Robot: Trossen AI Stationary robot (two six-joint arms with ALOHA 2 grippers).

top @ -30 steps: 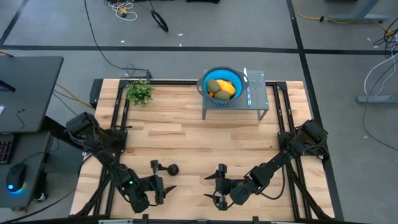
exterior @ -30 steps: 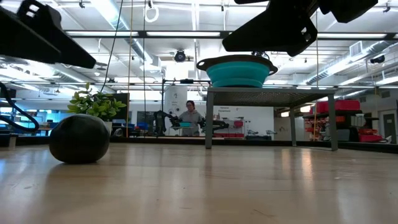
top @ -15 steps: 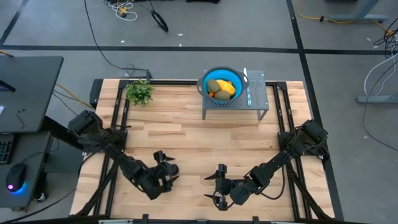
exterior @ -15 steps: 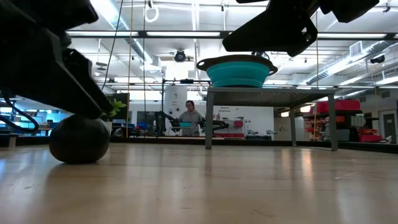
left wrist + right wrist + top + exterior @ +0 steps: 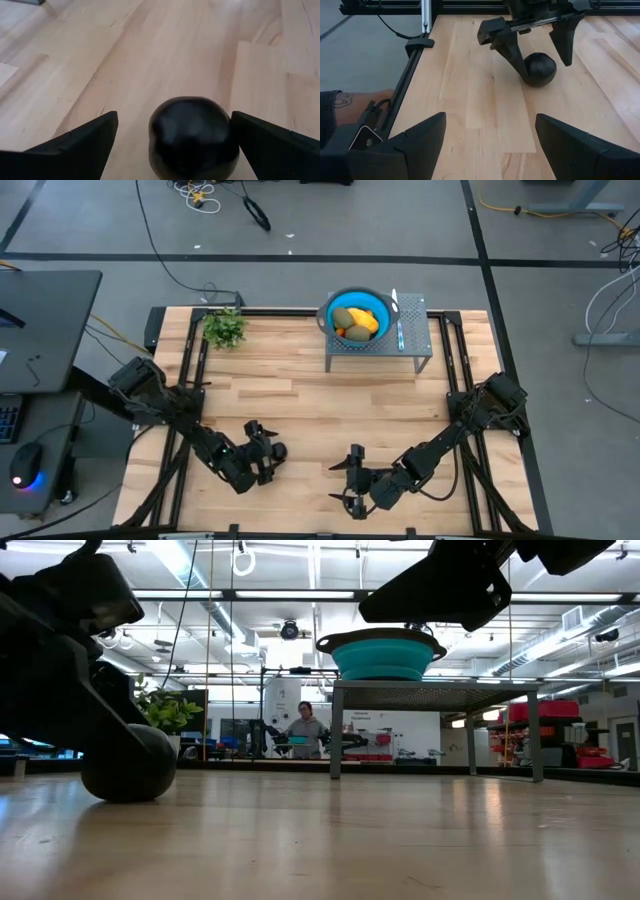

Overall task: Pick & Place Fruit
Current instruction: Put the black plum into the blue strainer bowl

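The blackish round fruit [image 5: 279,451] rests on the wood table near its near edge; it also shows in the low view [image 5: 135,768] and the left wrist view [image 5: 192,135]. My left gripper [image 5: 270,447] is open, with one finger on either side of it [image 5: 172,127], and no touch shows. My right gripper [image 5: 353,476] is open and waits to the right of it, above the table [image 5: 490,130]. The yellow-orange piece [image 5: 364,322] and the olive-green ovals [image 5: 343,317] lie in a blue bowl [image 5: 377,302].
The blue bowl stands on a grey perforated stand [image 5: 413,340] at the table's far edge, with a thin pale strip [image 5: 397,320] beside it. A leafy sprig [image 5: 225,329] sits at the far left. Bare wood lies between the stand and the grippers. A person shows far behind the table [image 5: 305,728].
My left gripper has moved from the table's near edge toward its far edge and right, and come down at the blackish fruit, so that its open fingers now stand around it. The fruit has stayed in place.
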